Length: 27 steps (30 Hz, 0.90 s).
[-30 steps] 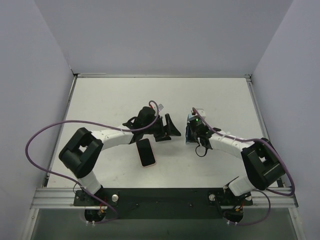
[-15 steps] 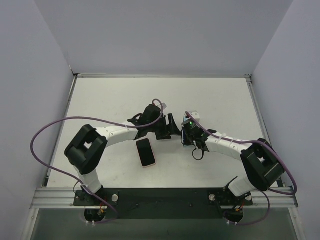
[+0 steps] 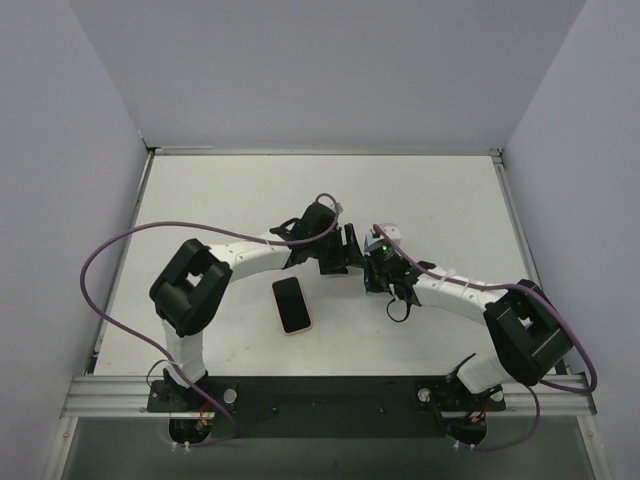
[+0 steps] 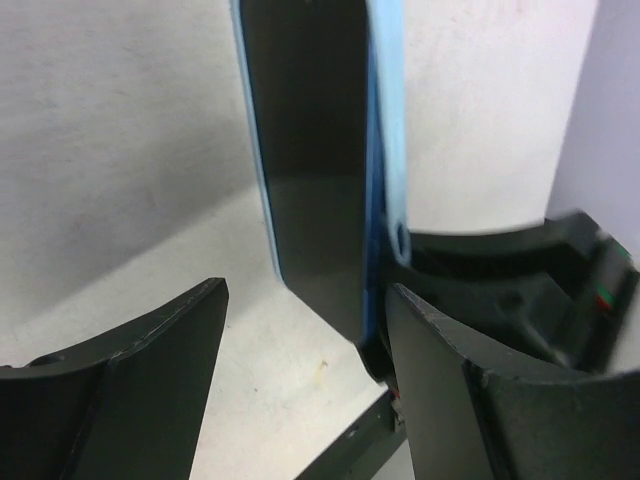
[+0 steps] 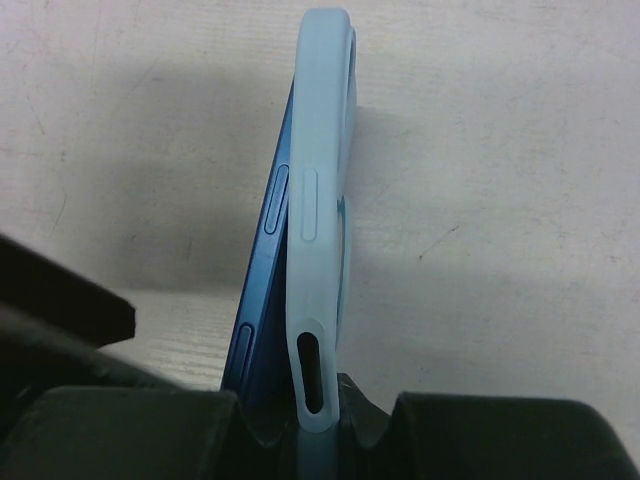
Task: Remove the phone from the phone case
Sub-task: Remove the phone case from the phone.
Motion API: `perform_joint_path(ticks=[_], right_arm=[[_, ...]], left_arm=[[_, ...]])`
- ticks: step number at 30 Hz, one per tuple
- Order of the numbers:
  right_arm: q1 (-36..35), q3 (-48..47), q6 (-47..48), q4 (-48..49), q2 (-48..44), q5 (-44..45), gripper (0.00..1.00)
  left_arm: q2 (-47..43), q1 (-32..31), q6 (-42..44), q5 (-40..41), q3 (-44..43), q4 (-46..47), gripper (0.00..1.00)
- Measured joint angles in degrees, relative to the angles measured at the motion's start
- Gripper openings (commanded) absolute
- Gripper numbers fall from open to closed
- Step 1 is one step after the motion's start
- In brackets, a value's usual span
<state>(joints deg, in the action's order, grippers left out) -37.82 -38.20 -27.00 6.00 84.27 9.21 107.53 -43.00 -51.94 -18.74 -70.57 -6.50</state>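
Note:
A blue phone [image 5: 262, 290] sits in a light blue phone case [image 5: 318, 200], its edge lifted partly away from the case. My right gripper [image 5: 310, 425] is shut on the case's lower end and holds it on edge above the table; in the top view it [image 3: 376, 268] is at the table's middle. My left gripper [image 3: 350, 256] is open right beside it. In the left wrist view the phone's dark screen [image 4: 310, 170] and case rim [image 4: 392, 130] stand between the open fingers [image 4: 150, 380], close to the right one.
A second phone in a pink case [image 3: 292, 304] lies flat on the table, just near-left of the left gripper. Purple cables loop out from both arms. Walls close in the table on the left, back and right.
My left arm has swung right, bringing its open jaws up around the held phone. My right gripper has shifted slightly left with the case. The pink-cased phone has not moved.

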Motion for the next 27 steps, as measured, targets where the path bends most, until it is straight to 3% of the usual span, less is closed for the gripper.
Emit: perform_joint_path(ticks=[7,12,27], right_arm=[[-0.15,2.27,2.75,1.62,-2.16,-4.52,0.00],[-1.05,3.87,4.87,2.12,-3.93,-8.50,0.00],[-4.66,1.53,7.26,0.33,-2.16,-8.17,0.00]], left_arm=[[1.49,0.02,-0.04,3.08,0.22,0.24,0.72],[-2.03,1.73,-0.13,3.34,5.40,1.38,0.73],[-6.54,2.32,0.02,5.05,8.09,0.87,0.71]])
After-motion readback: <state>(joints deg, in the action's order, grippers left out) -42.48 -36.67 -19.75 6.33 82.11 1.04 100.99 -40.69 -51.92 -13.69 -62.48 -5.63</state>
